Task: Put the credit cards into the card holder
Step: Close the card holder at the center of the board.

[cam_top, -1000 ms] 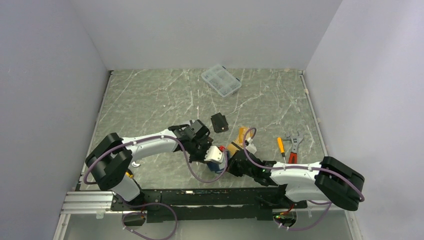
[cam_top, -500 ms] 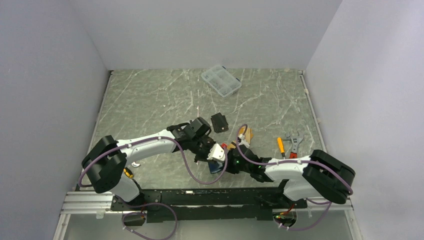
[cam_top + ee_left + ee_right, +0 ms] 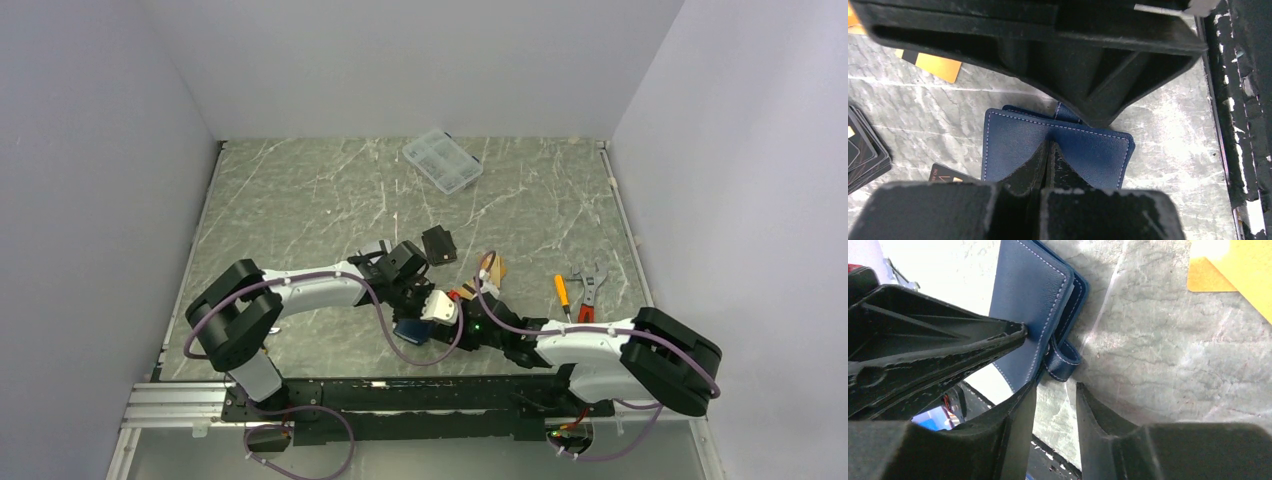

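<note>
Your left pincer (image 3: 1049, 146) is clamped tight on the near edge of the card holder (image 3: 1013, 135), fingers pressed together on the navy leather. That looks like your anchor, so the holder can't slide while the other arm works the flap. The holder is folded shut, low over the worktop (image 3: 300, 200) between the two wrists.

Your right pincer (image 3: 1055, 387) is partly open with nothing in it. The snap tab (image 3: 1063, 360) hangs just beyond its fingertips, so my guess is you're lining up to catch it.

The cards aren't in yet: the orange card (image 3: 1238, 270) and the black cards (image 3: 863, 150) lie loose on the worktop nearby.

Compared with a second ago, the right pincer was shut tight and has now let its jaws apart. The holder has also come down and a bit to the left, and your left elbow has swung inward.
</note>
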{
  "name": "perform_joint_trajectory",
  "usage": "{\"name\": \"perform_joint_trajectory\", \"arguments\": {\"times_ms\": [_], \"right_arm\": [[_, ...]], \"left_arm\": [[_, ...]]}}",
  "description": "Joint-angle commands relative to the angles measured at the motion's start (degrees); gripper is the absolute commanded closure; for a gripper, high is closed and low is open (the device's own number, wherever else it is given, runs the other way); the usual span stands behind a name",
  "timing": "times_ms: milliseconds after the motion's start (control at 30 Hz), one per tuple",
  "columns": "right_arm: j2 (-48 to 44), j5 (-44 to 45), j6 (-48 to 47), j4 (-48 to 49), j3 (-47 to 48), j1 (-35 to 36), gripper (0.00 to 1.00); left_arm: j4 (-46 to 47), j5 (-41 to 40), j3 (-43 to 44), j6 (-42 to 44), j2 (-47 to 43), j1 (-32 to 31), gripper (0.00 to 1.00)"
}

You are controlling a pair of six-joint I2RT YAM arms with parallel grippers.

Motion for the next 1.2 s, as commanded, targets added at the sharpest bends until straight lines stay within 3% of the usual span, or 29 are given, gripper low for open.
{"name": "perform_joint_trajectory", "arguments": {"times_ms": [0,200,433,667,900,1167], "right_arm": [[-1.91,7.51,-0.58,-10.84,-0.74,2.22,0.59],[-2.72,20.08,0.34,-20.6,4.32,7.71,0.57],[-1.51,24.4,0.61,-22.13,6.26,10.72,0.57],[-3.07,27.73,-8.93,-21.3,8.52,13.47,0.56],[-3.29,28.01,-24.16,-10.25,5.55,16.08,0.57],[-2.54,23.04,-38.55,4.9,2.18,17.28,0.58]], "left_arm": [[-0.37,-1.69,-0.69,0.6,0.53,-0.71,1.0],[-2.32,0.24,-2.36,1.32,-1.98,-1.58,1.0],[-4.84,1.06,-2.49,-2.85,-10.87,-0.03,1.0],[-8.57,4.35,-1.95,-3.66,-14.34,4.23,1.0],[-7.65,1.01,-4.08,-0.81,-8.8,4.42,1.0],[-8.07,3.53,-1.92,-1.6,-7.03,5.39,1.0]]}}
